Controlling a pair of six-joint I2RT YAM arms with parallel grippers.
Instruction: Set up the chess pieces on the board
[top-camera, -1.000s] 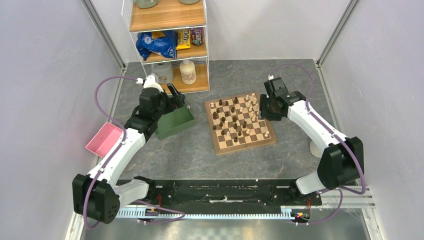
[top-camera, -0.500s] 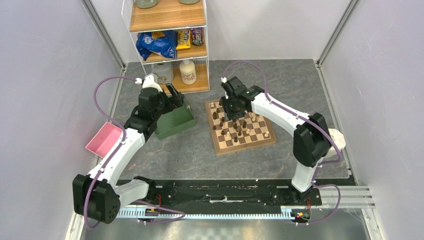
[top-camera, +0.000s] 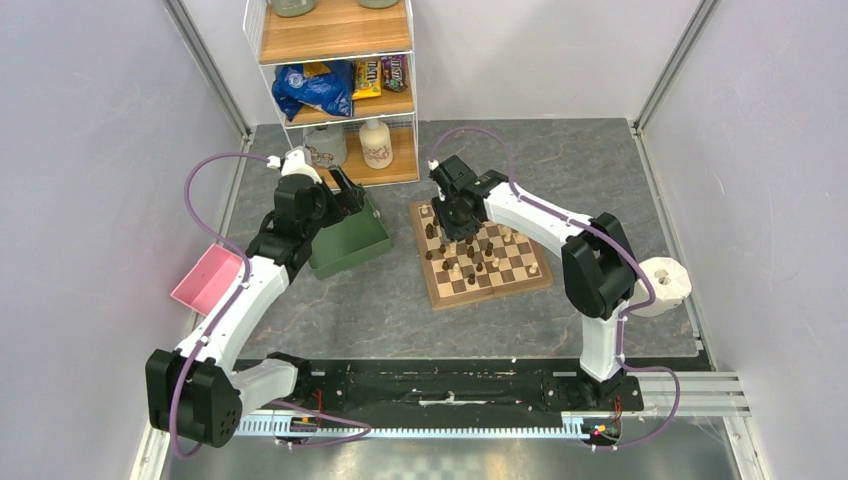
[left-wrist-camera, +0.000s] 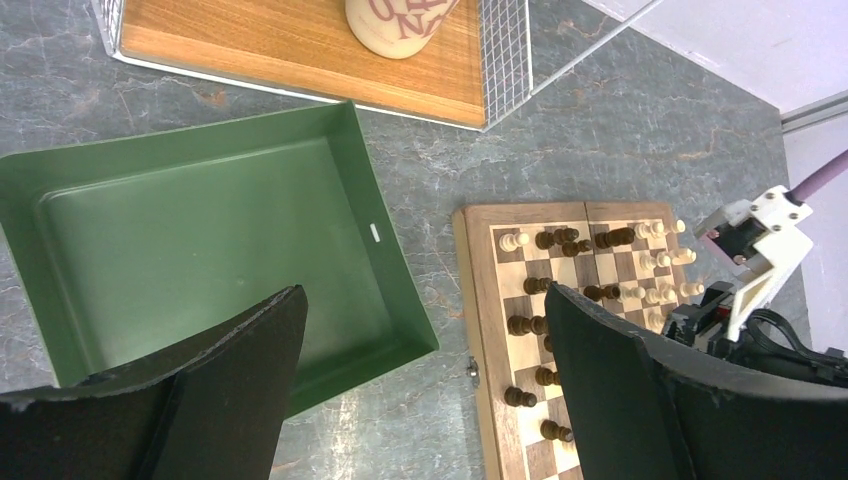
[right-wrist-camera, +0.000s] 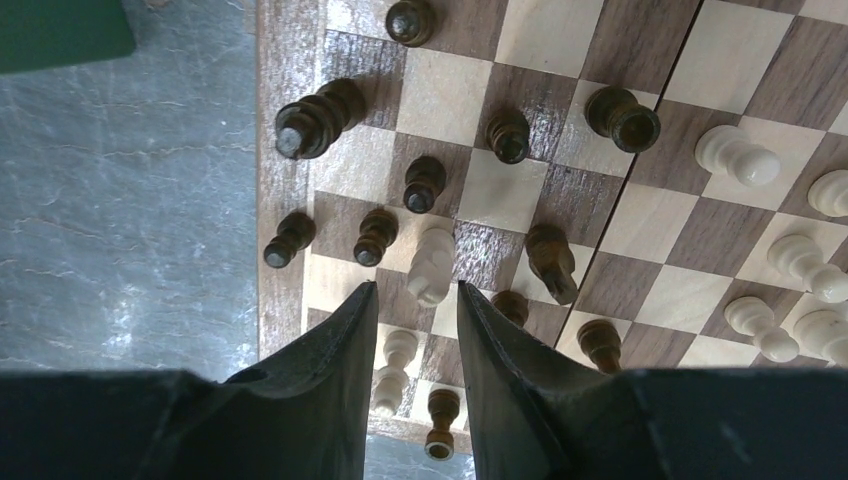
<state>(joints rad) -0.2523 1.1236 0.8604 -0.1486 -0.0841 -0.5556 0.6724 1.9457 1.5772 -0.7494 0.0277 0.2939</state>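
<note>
Only its wrist view is showing the right gripper (right-wrist-camera: 417, 292) narrowly parted over a cream piece (right-wrist-camera: 432, 262), the left gripper (left-wrist-camera: 425, 300) gaping wide above the green tray (left-wrist-camera: 200, 250).

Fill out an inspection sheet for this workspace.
Surface: grey stone-pattern table; no spills seen.
Job's things: board lies flat; chess pieces, dark and cream, stand mixed across it, not in starting rows.
Clutter: empty green tray; pink tray; white round object at right.
Grippers: left gripper open, near the green tray; right gripper narrowly open over the board, holding nothing.
Cables: purple left cable and right cable loop free; no snag seen.
Surroundings: shelf with snacks and bottles; grey walls.
</note>
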